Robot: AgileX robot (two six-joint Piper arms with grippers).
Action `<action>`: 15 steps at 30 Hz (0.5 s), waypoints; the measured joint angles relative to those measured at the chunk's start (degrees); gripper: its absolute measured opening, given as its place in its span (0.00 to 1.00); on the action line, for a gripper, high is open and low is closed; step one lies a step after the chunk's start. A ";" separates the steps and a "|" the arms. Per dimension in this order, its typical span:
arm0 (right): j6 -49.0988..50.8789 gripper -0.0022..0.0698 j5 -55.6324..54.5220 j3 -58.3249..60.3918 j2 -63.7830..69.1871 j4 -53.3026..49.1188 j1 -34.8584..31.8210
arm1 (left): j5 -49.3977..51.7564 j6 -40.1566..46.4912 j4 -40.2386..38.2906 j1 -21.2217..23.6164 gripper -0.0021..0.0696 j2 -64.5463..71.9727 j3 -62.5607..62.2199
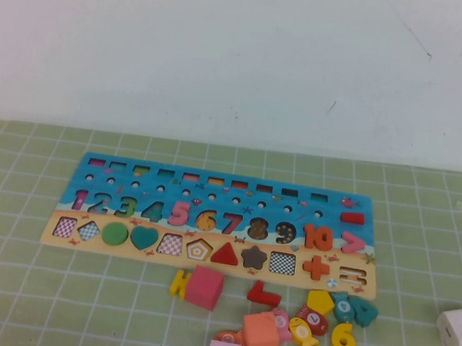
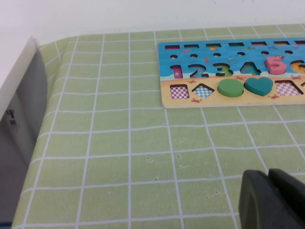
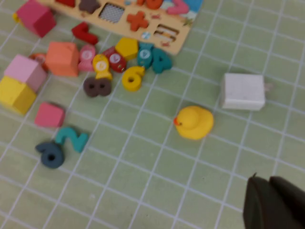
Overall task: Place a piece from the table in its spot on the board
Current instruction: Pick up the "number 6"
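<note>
The right gripper (image 3: 272, 202) is seen high over the desk with jaws closed on nothing, parked short of the yellow rubber duck (image 3: 194, 122). The left gripper (image 2: 272, 198) is held over bare green-checked cloth, jaws pressed together, idle. Further out, the small flat bright yellow wooden numeral 6 (image 1: 344, 339) is left lying among loose blocks, near the long blue-and-tan wooden puzzle board (image 1: 75, 241), whose 6 recess (image 1: 206, 219) is judged unfilled
</note>
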 joint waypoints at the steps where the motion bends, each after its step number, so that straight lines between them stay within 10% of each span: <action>1: 0.00 0.03 0.12 -0.37 1.34 0.02 0.59 | 0.00 0.00 0.00 0.00 0.03 0.00 0.00; 15: 0.89 0.03 5.35 -3.04 22.02 1.01 6.43 | 0.00 0.00 0.00 0.00 0.03 0.00 0.00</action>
